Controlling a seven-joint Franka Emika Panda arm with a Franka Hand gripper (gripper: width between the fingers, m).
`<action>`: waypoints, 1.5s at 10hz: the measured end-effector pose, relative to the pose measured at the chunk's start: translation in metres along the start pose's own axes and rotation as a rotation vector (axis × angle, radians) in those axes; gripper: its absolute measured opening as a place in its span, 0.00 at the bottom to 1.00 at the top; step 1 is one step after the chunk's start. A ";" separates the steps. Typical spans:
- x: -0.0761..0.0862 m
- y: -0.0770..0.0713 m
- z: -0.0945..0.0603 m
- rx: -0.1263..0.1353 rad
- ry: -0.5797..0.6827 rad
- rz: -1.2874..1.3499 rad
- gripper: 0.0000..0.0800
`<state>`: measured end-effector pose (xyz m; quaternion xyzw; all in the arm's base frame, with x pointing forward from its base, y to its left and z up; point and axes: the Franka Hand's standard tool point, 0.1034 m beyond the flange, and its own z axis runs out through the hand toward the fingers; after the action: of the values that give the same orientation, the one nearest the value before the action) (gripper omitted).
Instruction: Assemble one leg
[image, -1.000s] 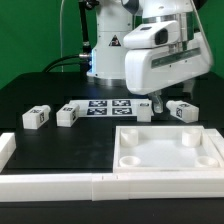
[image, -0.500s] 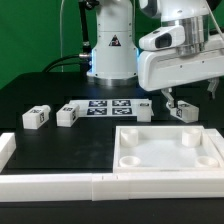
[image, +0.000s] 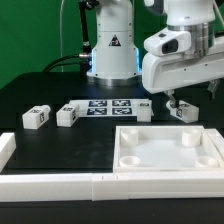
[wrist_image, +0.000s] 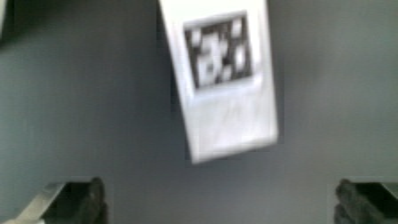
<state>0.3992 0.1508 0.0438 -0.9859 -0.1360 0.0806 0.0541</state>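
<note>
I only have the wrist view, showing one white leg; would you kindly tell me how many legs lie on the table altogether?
Observer: Four: the far-left leg, a second leg beside it, a third leg at the marker board's end, and your leg by the gripper.
Operator: Where is the tray?
Observer: The white tray lies nearer the camera than your leg, apart from it.
Operator: Anything else?
Observer: White border bars line the front.

Exterior view evenly bright, sharp, white parts near glare; wrist view dim, heavily blurred throughout, soft-edged.
</note>
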 end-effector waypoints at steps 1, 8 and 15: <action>0.005 -0.001 -0.002 0.007 -0.049 -0.003 0.81; -0.036 -0.007 0.033 0.039 -0.625 -0.075 0.81; -0.033 -0.009 0.044 0.072 -0.693 -0.108 0.80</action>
<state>0.3582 0.1542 0.0060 -0.8889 -0.1954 0.4121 0.0437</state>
